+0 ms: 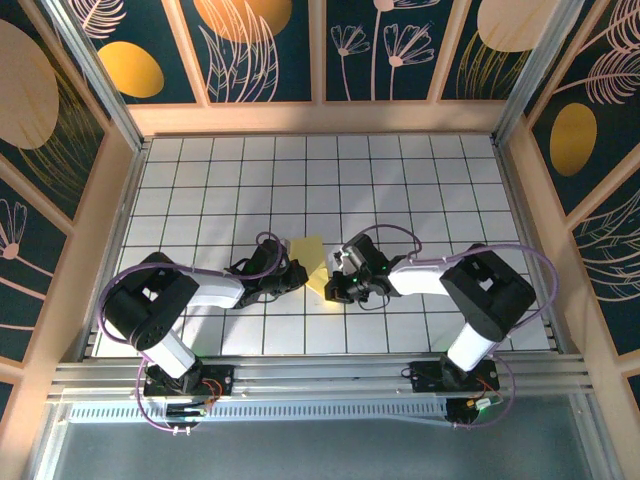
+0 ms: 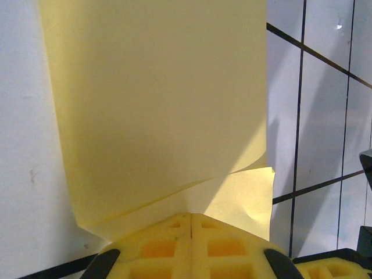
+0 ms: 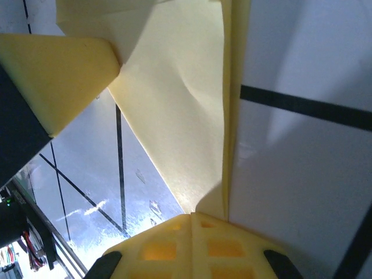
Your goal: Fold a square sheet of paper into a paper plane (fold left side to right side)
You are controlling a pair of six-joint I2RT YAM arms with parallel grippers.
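The square sheet of paper [image 1: 312,258] lies partly folded on the white grid table [image 1: 420,180], between my two grippers. My left gripper [image 1: 298,272] is shut, its tips at the sheet's left edge. In the left wrist view the gripper [image 2: 192,216] rests on the lower layer of the paper [image 2: 157,104], whose upper layer curls over it. My right gripper [image 1: 335,288] is shut at the sheet's lower right. In the right wrist view that gripper [image 3: 192,216] touches a creased edge of the paper [image 3: 180,116], with the left gripper's fingers [image 3: 58,70] against the far side.
Wooden walls with dark floral panels [image 1: 260,50] close in the table on three sides. An aluminium rail [image 1: 320,378] carrying both arm bases runs along the near edge. Purple cables [image 1: 400,232] loop over each arm.
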